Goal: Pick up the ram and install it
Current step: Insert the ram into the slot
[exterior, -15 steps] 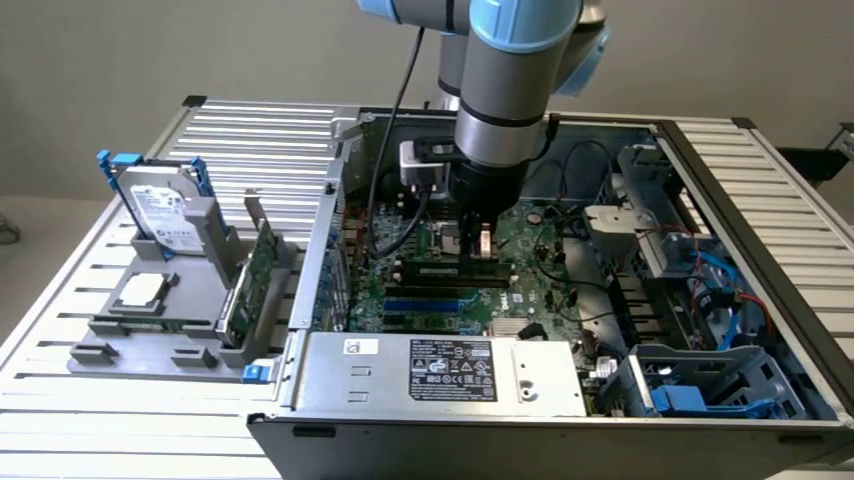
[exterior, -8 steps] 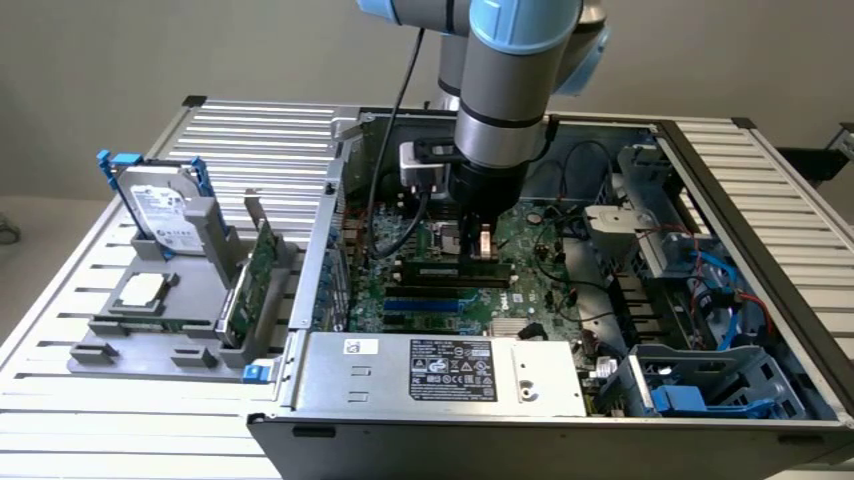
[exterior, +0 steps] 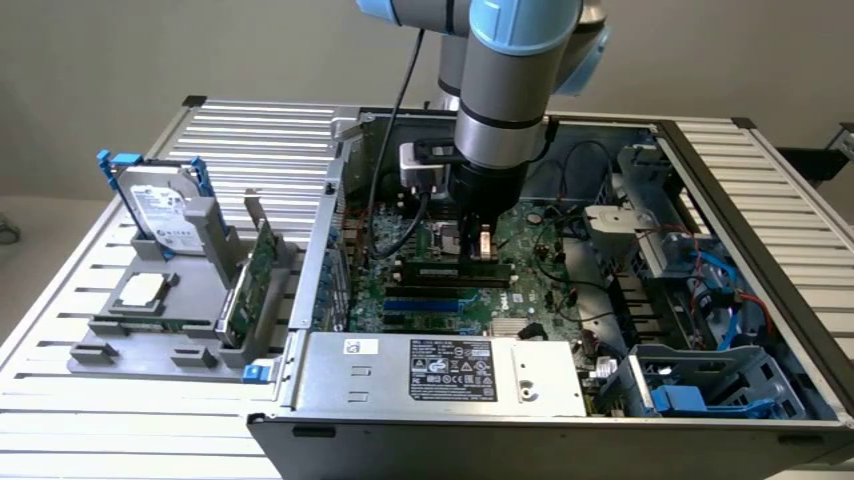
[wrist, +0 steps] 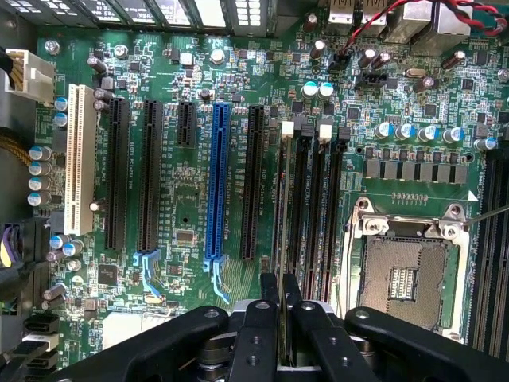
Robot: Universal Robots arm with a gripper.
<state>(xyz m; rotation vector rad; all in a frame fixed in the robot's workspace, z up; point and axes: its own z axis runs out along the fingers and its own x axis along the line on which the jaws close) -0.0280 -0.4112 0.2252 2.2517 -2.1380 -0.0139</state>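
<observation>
Inside the open computer case (exterior: 747,200), the gripper (exterior: 481,245) hung low over the motherboard (exterior: 534,290). In the wrist view its 2 fingers (wrist: 266,318) were clenched on the ram (wrist: 283,255), which was pinched across its thin faces and seen edge-on as a narrow green strip between them. The ram therefore lay straight under the claw rather than off to either side, with 1 end reaching forward past the fingertips.

The relation that mattered was between the stick and the bank of dark memory slots (wrist: 322,207). The ram's long axis ran parallel to those slots and to the blue expansion slot (wrist: 216,183) further along the board. It looked lined up with the slot at the edge of the bank, the 1 farthest from the empty processor socket (wrist: 406,274) and nearest the black expansion slots. White latches (wrist: 288,126) marked the far ends of the slots.

Judging by that alignment, the stick was at the slot, with little or no sideways correction left. Whether its lower edge hovered just above the slot or had already entered it could not be told from either view.

In the exterior view, the holder tray (exterior: 94,325) stood outside the case, on that view's left.
</observation>
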